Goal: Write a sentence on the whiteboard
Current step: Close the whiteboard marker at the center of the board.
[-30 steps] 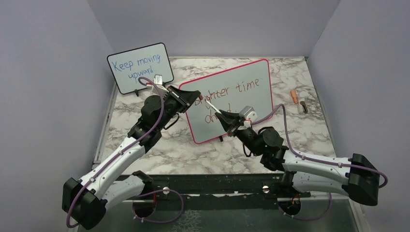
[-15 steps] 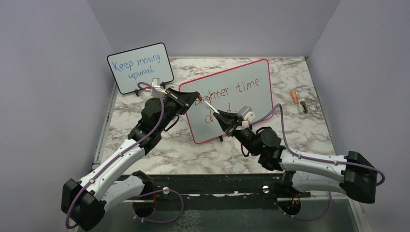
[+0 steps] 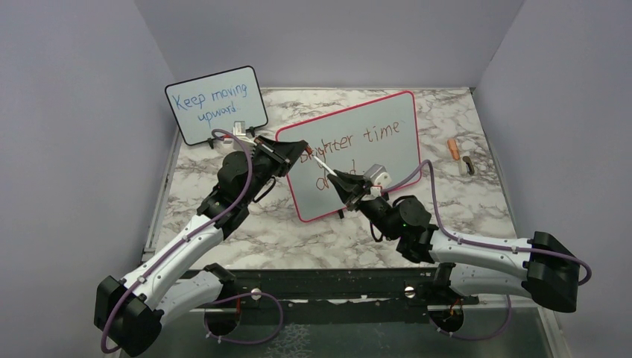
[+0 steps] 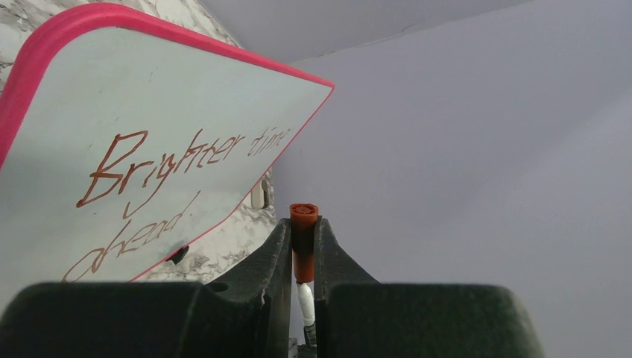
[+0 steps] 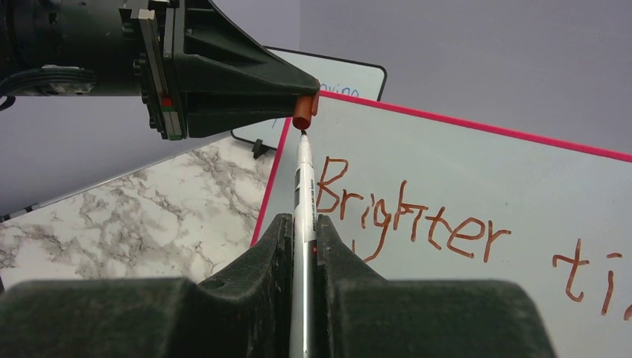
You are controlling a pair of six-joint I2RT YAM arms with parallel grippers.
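Note:
The whiteboard (image 3: 387, 160) with its red-pink frame stands tilted on the marble table, also in the left wrist view (image 4: 149, 89) and the right wrist view (image 5: 484, 171). The sentence (image 3: 358, 142) reads "Brighter time" with "ahead" under it, in reddish-brown (image 4: 179, 156). My left gripper (image 3: 298, 149) (image 4: 303, 224) is shut on an orange-red marker cap (image 4: 303, 212) (image 5: 302, 112). My right gripper (image 3: 339, 179) (image 5: 303, 224) is shut on the white marker (image 5: 302, 179) (image 3: 322, 162). The marker's tip sits at the cap's mouth, in front of the board's left part.
A smaller black-framed board (image 3: 216, 104) with blue writing stands at the back left. A small orange object (image 3: 452, 148) and a dark one (image 3: 467, 165) lie on the table at the right. Grey walls close in on three sides.
My right gripper has hardly moved, keeping the marker's tip close to the cap. The left gripper has hardly moved.

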